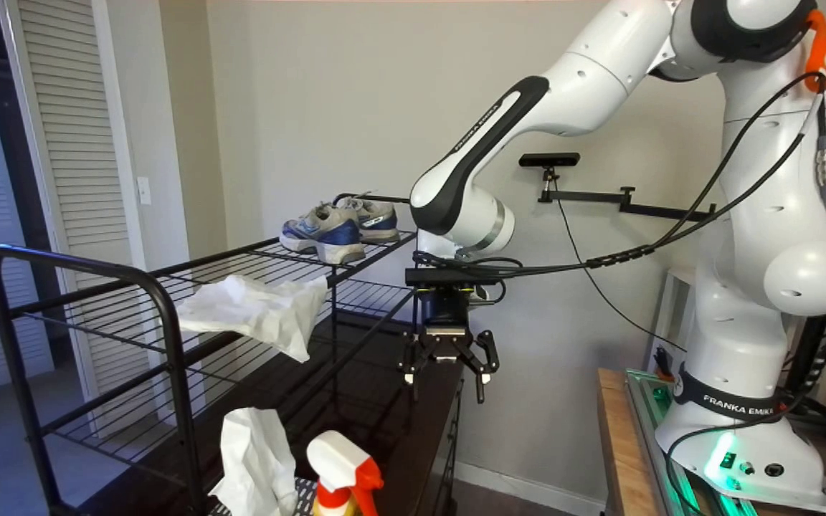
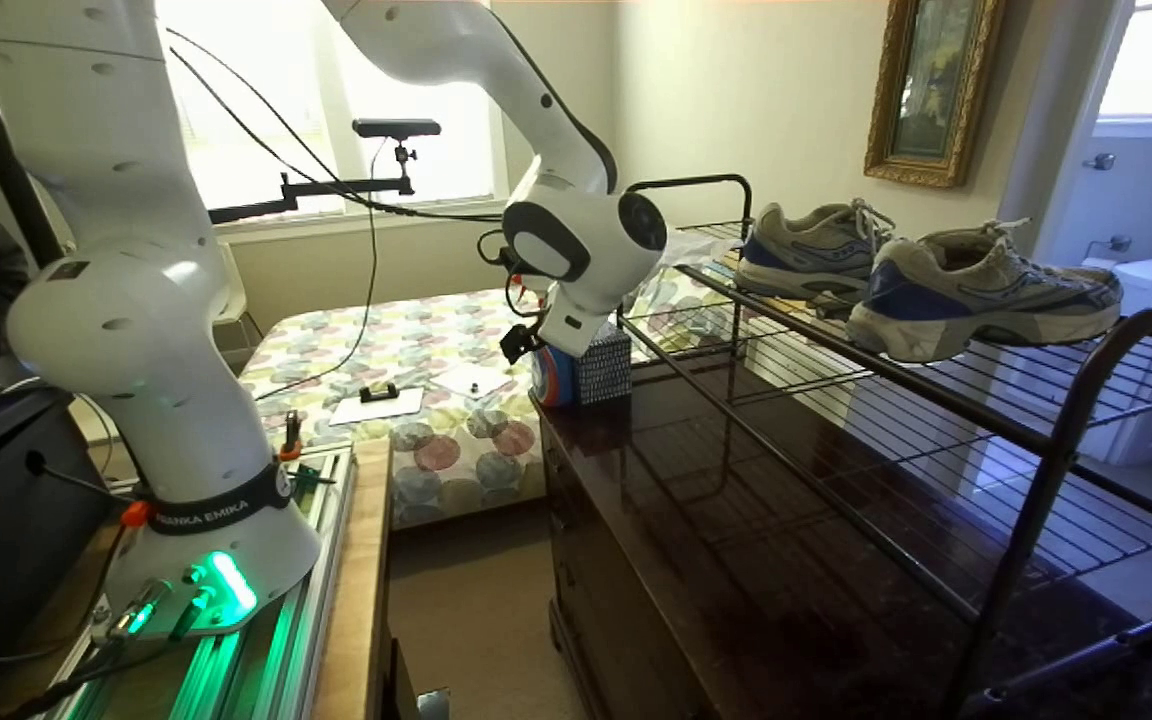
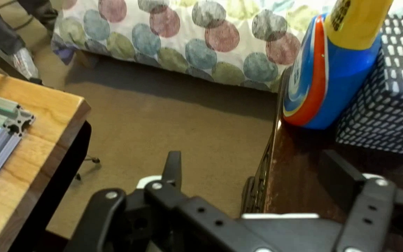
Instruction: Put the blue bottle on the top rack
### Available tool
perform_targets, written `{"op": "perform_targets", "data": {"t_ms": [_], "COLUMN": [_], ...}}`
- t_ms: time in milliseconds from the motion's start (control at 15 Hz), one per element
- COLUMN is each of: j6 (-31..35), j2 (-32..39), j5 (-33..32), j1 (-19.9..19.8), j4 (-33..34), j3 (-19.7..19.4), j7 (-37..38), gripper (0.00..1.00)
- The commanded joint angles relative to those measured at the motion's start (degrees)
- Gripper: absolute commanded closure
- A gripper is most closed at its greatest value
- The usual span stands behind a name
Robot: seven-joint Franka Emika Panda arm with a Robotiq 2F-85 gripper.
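Note:
The blue bottle [image 3: 348, 77], with a red stripe, stands upright on the dark dresser near its edge in the wrist view. Its yellow neck shows there. In an exterior view only its white and orange spray head [image 1: 341, 466] and a bit of yellow show. Its blue side also shows in an exterior view [image 2: 552, 378], below the wrist. My gripper [image 1: 447, 383] is open and empty. In the wrist view its spread fingers [image 3: 252, 168] have the dresser edge and floor between them. The black wire top rack [image 2: 936, 388] stands over the dresser [image 2: 676, 500].
Sneakers [image 1: 323, 233] and a white crumpled sheet [image 1: 252, 308] lie on the top rack. A patterned tissue box [image 3: 383, 122] stands right beside the bottle. A bed [image 2: 416, 340] is behind the dresser. A gap with floor [image 3: 173, 122] separates the dresser from the robot's wooden table [image 3: 44, 129].

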Motion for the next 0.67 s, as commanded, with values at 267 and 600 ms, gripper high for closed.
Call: {"op": "perform_targets", "data": {"t_ms": [267, 600], "j6": [-7.76, -6.87], "j2": [11.01, 11.13], "j5": [21.11, 23.73], "j1": [-0.98, 0.36], "j4": [6.92, 6.35], "j3": [-0.34, -1.29], "j7": [-7.19, -7.27], "gripper": [0.0, 0.0]}}
